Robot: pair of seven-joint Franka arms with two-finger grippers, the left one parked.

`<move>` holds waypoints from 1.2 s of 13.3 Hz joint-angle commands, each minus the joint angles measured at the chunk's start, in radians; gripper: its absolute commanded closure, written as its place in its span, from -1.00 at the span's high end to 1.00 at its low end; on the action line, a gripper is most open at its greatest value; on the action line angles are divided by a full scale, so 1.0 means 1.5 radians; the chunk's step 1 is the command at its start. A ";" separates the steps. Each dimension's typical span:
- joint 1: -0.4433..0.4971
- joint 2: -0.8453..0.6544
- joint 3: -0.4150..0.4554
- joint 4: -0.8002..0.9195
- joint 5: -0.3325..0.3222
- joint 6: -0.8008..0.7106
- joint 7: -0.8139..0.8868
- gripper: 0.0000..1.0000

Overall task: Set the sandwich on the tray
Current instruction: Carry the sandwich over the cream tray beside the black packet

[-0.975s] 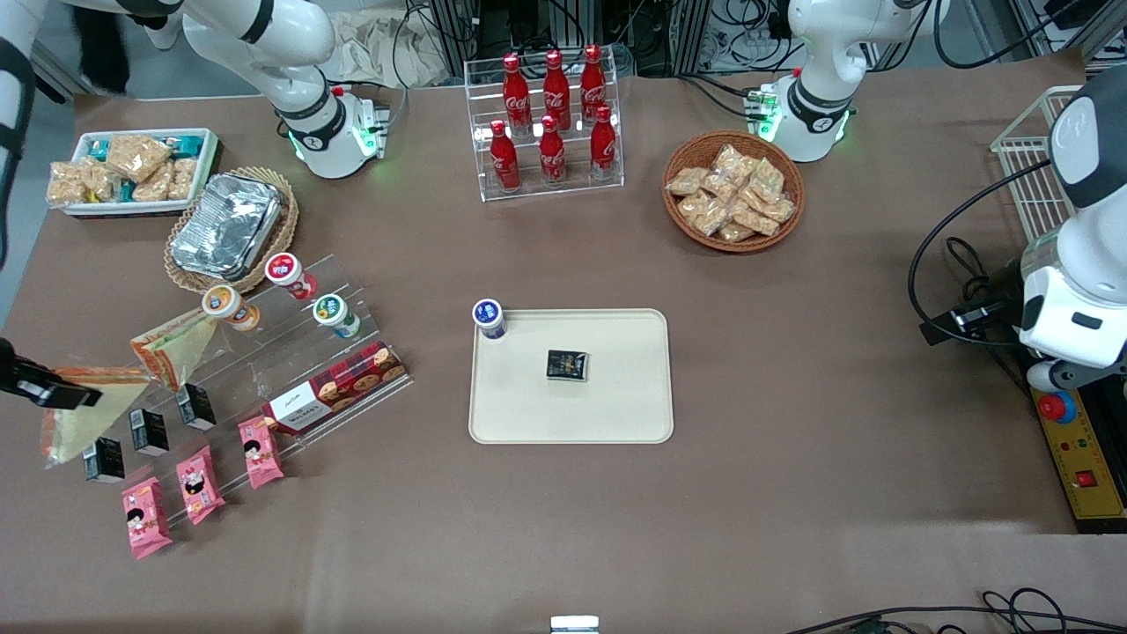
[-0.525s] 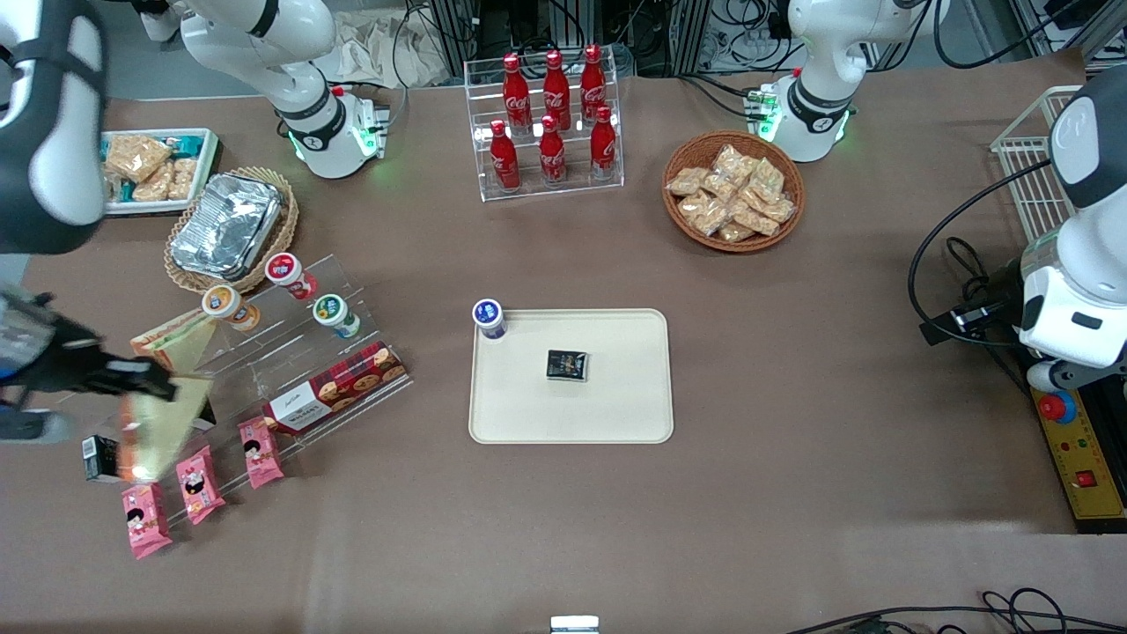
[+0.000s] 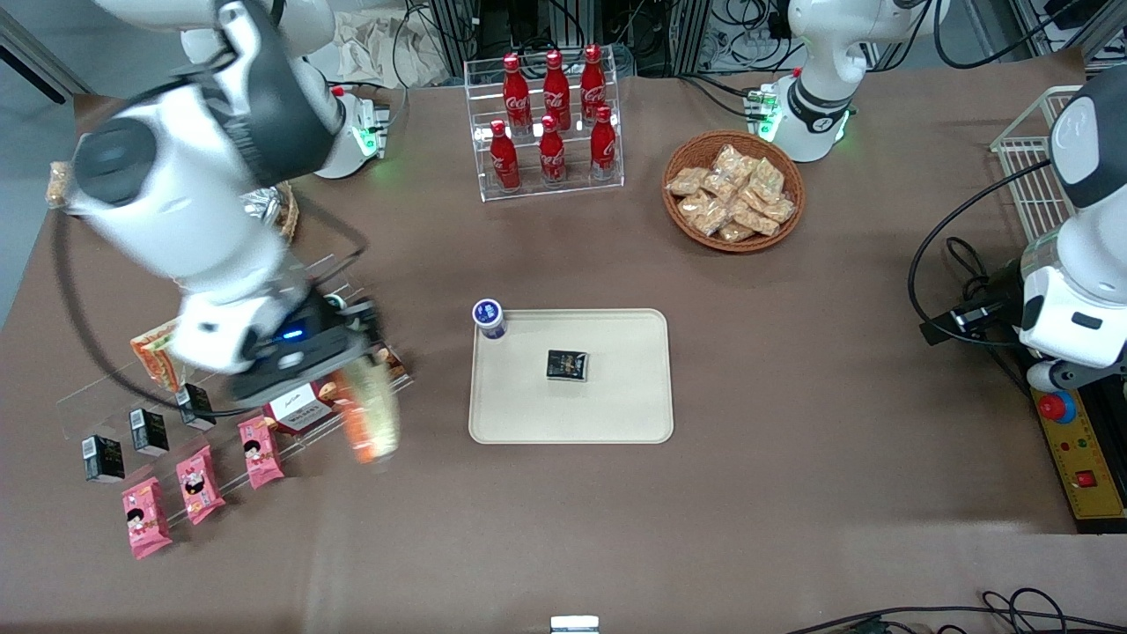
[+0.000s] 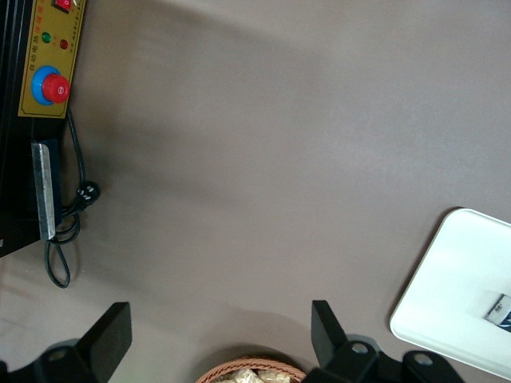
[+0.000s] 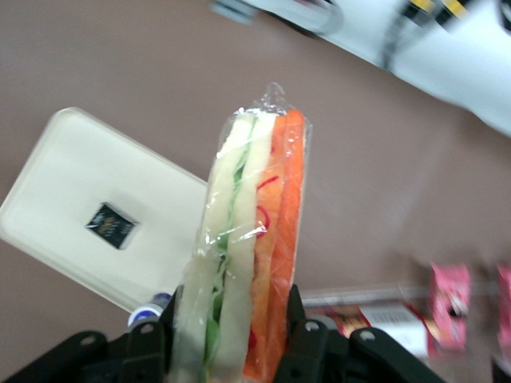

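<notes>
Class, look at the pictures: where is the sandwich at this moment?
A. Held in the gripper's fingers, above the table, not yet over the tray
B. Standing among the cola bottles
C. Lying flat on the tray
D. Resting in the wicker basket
A: the gripper is shut on the sandwich, which hangs over bare table beside the tray.

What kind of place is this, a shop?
Probably a robot lab set up like a snack shop: cola bottles on a rack, a snack basket, cables all around. The gripper holds a sandwich near the tray.
</notes>
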 commanded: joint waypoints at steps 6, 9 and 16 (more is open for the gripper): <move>0.174 0.138 -0.002 -0.011 -0.078 0.162 -0.041 0.05; 0.175 0.178 -0.002 -0.023 -0.081 0.213 -0.083 0.09; 0.171 0.203 -0.004 -0.068 -0.082 0.289 -0.164 0.08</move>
